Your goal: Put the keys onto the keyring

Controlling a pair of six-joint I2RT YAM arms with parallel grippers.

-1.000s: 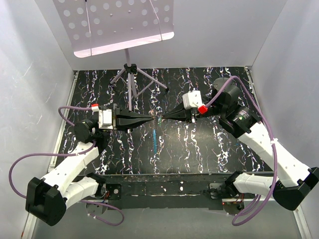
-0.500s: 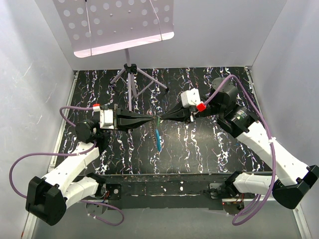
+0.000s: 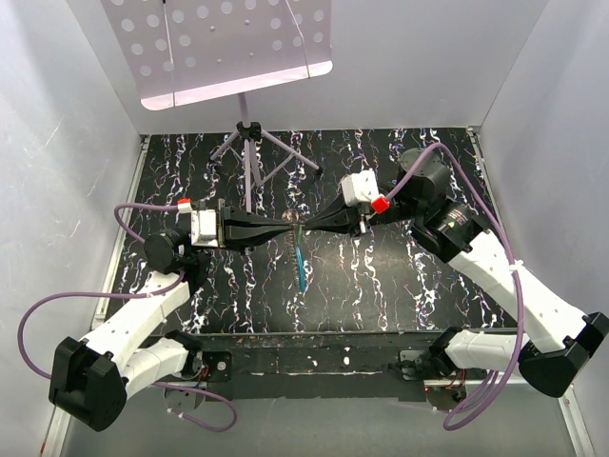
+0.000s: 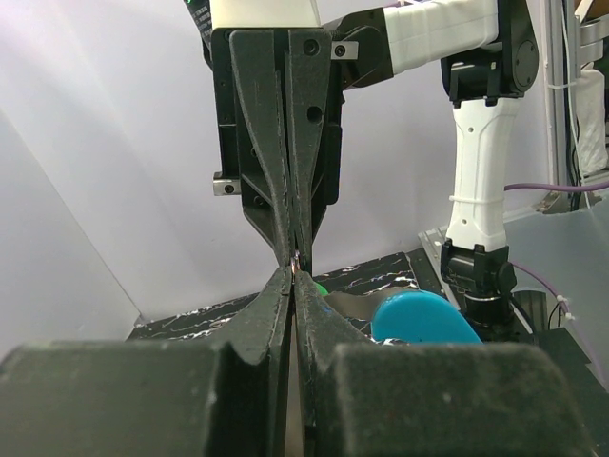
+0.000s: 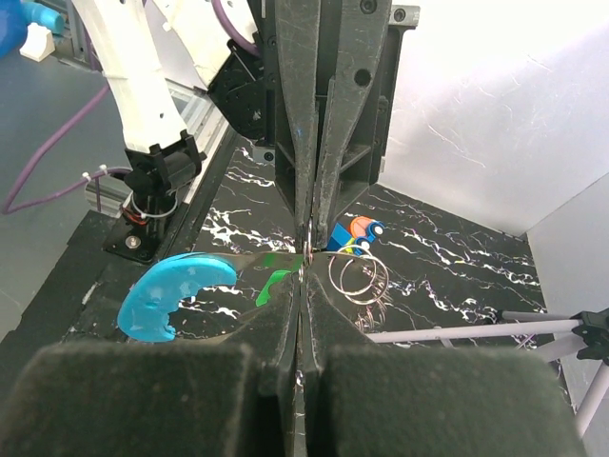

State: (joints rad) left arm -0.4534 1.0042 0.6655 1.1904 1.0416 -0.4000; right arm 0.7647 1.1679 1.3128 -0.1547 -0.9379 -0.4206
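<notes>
Both grippers are shut and meet tip to tip above the middle of the table. My left gripper (image 3: 291,226) pinches the thin copper-coloured keyring (image 5: 358,276). Its loops hang beside the tips, and its light-blue tag (image 3: 301,259) hangs below on a grey strap. The tag also shows in the left wrist view (image 4: 422,319) and the right wrist view (image 5: 173,294). My right gripper (image 3: 310,226) is shut at the green-headed key (image 5: 275,284), which sticks out at its tips. A bit of the green key (image 4: 320,288) shows behind my left fingers. The contact itself is hidden.
The purple tripod stand (image 3: 249,152) with its perforated plate stands at the back centre. One of its legs (image 5: 457,331) shows at the right. A small blue-and-orange toy (image 5: 355,231) is at the keyring near the gripper tips. White walls enclose the sides.
My right arm has shifted slightly left and turned at the wrist. The blue tag still hangs plainly below the joined tips. My left arm has barely moved.
</notes>
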